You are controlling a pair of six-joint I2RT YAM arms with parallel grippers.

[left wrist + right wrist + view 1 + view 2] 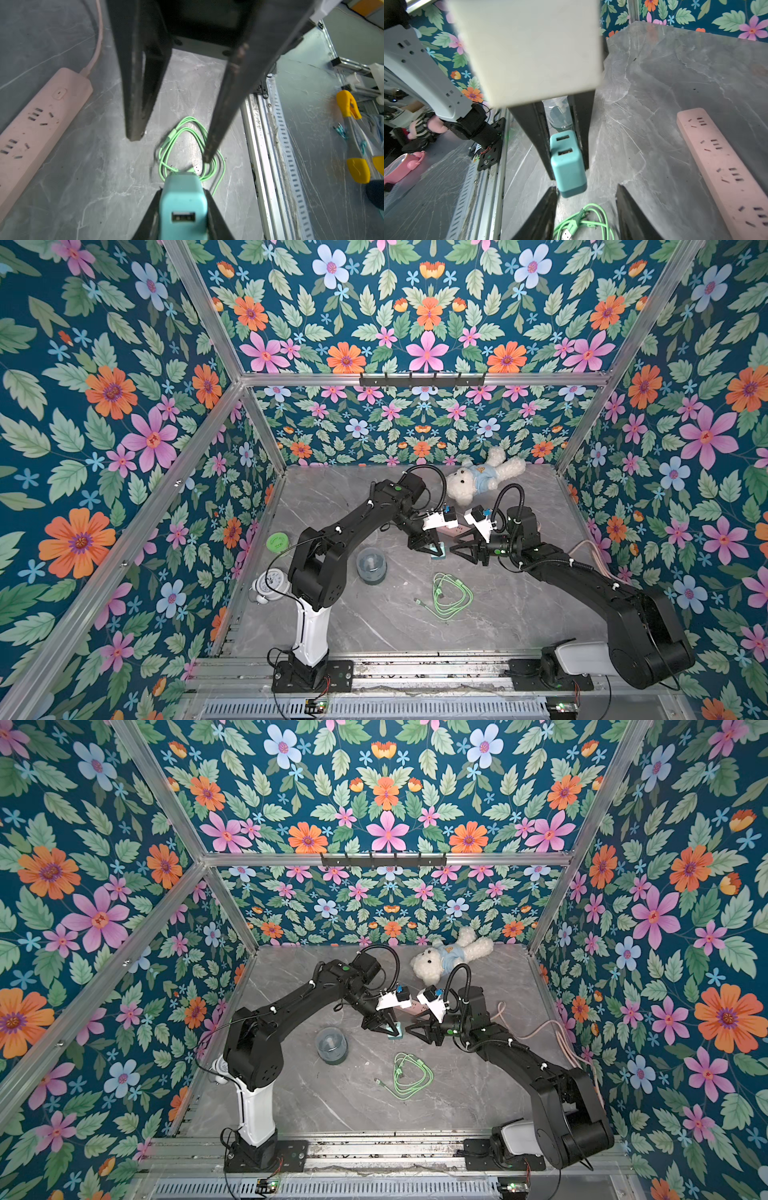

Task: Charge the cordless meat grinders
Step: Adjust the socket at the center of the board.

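The cordless meat grinder (371, 565) (331, 1046), a clear dome on a teal base, stands upright on the grey table between the two arms' reach. My left gripper (432, 547) (184, 192) is shut on a small teal plug adapter (184, 199) (568, 168), its USB ports showing, well above the table. Facing it, my right gripper (459, 551) (586, 187) is open, with one fingertip close beside the adapter's lower end and nothing between its fingers. A coiled green cable (451, 595) (583, 220) lies on the table in front of both grippers.
A pink power strip (37, 124) (724, 172) lies on the table behind the grippers, its cord running right. A white teddy bear (484, 479) lies at the back. A green round-lidded jar (277, 542) and a white alarm clock (272, 585) sit at the left edge.
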